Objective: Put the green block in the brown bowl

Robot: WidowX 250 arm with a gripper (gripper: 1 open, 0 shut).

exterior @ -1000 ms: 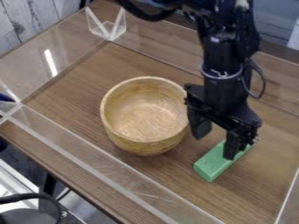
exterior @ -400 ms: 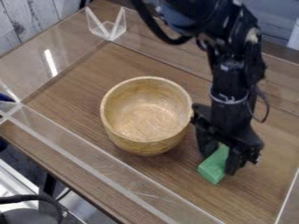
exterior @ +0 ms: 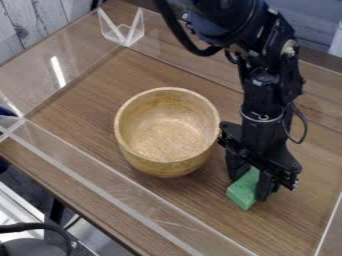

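The brown bowl point(exterior: 166, 130) is sitting empty at centre frame, while at lower right the gripper point(exterior: 258, 182) is straddling the green block point(exterior: 245, 189) on the table point(exterior: 80, 95), whether pinching it I cannot tell, leaving lift and drop undone.

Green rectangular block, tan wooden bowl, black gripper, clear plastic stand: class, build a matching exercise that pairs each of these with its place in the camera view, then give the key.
Things:
1. green rectangular block
2. tan wooden bowl
3. black gripper
4. clear plastic stand

Places:
A. far back, upper left
B. straddling the block from above
C. on the table, right of the bowl
D. middle of the table, empty

Pairs: 1-C, 2-D, 3-B, 4-A
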